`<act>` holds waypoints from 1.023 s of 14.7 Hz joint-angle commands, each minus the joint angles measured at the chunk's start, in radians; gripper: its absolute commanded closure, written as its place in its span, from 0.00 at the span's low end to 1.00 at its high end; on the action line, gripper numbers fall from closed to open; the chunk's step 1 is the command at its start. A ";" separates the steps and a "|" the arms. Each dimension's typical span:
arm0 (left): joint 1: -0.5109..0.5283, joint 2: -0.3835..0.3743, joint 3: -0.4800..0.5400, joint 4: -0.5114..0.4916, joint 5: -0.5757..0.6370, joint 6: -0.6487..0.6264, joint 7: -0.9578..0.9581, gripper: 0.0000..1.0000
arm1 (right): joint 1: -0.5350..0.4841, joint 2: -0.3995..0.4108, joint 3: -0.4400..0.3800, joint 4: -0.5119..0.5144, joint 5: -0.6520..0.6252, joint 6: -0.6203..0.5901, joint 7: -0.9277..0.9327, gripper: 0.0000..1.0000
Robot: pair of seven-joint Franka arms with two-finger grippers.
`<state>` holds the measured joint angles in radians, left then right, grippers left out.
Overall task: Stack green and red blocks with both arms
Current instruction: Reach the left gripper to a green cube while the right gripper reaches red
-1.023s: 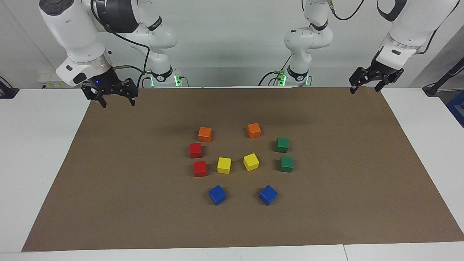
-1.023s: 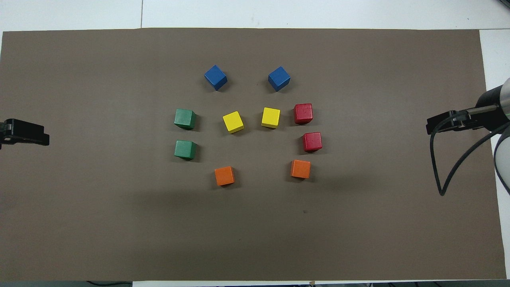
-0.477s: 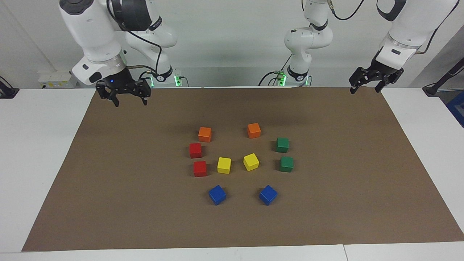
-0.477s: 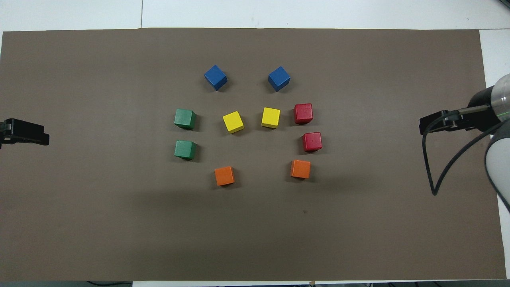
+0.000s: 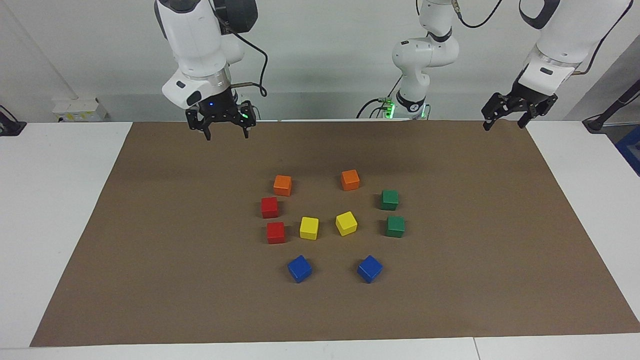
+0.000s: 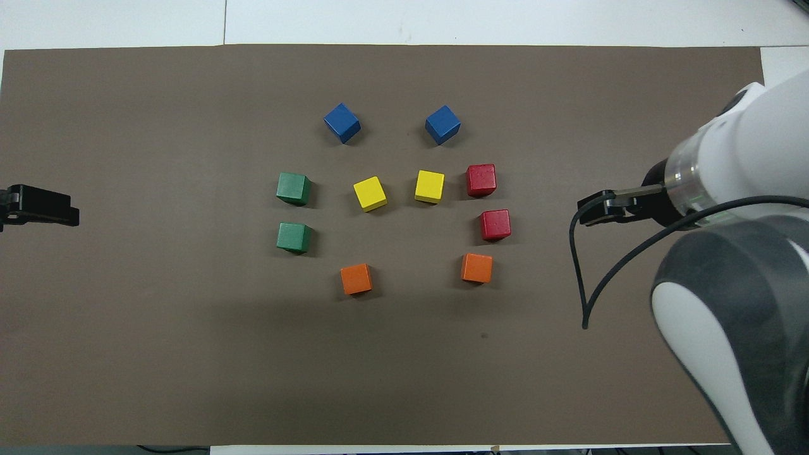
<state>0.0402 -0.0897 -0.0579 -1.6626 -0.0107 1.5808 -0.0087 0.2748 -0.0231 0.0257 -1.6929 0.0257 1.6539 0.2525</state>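
Note:
Two red blocks [image 5: 269, 207] [image 5: 275, 232] sit on the brown mat toward the right arm's end of the cluster; they also show in the overhead view [image 6: 495, 225] [image 6: 481, 180]. Two green blocks [image 5: 389, 199] [image 5: 395, 226] sit toward the left arm's end, also in the overhead view [image 6: 293, 237] [image 6: 293, 188]. My right gripper [image 5: 227, 136] is open and empty, raised over the mat beside the red blocks, as the overhead view [image 6: 588, 215] shows too. My left gripper [image 5: 504, 125] is open and empty, waiting raised over the mat's edge [image 6: 63, 216].
Two orange blocks [image 5: 282, 185] [image 5: 350, 179] lie nearest the robots. Two yellow blocks [image 5: 309, 228] [image 5: 346, 223] sit in the middle. Two blue blocks [image 5: 299, 268] [image 5: 369, 268] lie farthest. The brown mat [image 5: 475, 280] covers the white table.
My right arm has swung in from the mat's edge toward the red blocks, gripper still open and raised. The left arm and all blocks have not moved.

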 commanded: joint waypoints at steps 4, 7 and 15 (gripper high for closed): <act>-0.101 -0.051 0.003 -0.153 0.008 0.152 -0.034 0.00 | 0.026 0.146 -0.001 -0.016 0.026 0.180 0.034 0.00; -0.170 -0.051 0.003 -0.262 -0.023 0.278 -0.056 0.00 | 0.046 0.199 -0.001 -0.017 0.023 0.260 0.068 0.00; -0.309 0.087 0.004 -0.353 -0.028 0.508 -0.116 0.00 | 0.029 0.311 -0.004 -0.091 0.000 0.480 0.068 0.00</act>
<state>-0.2527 -0.0286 -0.0693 -2.0081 -0.0286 2.0562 -0.1178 0.3141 0.2803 0.0137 -1.7561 0.0330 2.0893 0.3093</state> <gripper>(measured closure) 0.000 0.000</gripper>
